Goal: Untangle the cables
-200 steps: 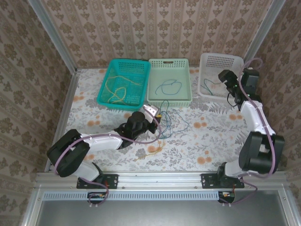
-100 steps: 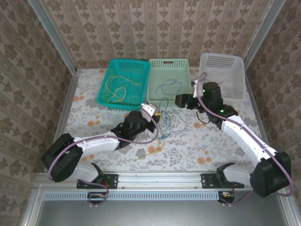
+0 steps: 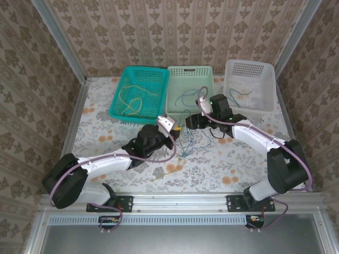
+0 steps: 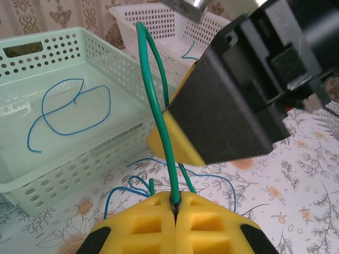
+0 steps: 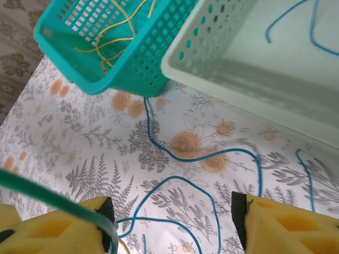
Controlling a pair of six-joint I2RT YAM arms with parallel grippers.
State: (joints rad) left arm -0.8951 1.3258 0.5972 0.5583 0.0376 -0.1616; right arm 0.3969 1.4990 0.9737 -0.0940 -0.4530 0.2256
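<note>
Left fingers (image 4: 175, 214) pinch the green cable (image 4: 157, 119) tight. Right fingers (image 5: 265, 227) are open, that cable across one tip. Blue cables (image 5: 185, 159) lie on the surface (image 5: 79, 143) between them, with the teal basket (image 5: 139, 62) corner ahead.

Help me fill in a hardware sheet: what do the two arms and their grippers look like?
Both the left arm and right arm have white tubular links joined by bulky black joints, with a thick mauve cable looping along each. The left gripper and right gripper have black boxy bodies and bright yellow finger pads moulded with recessed rectangular cells.
</note>
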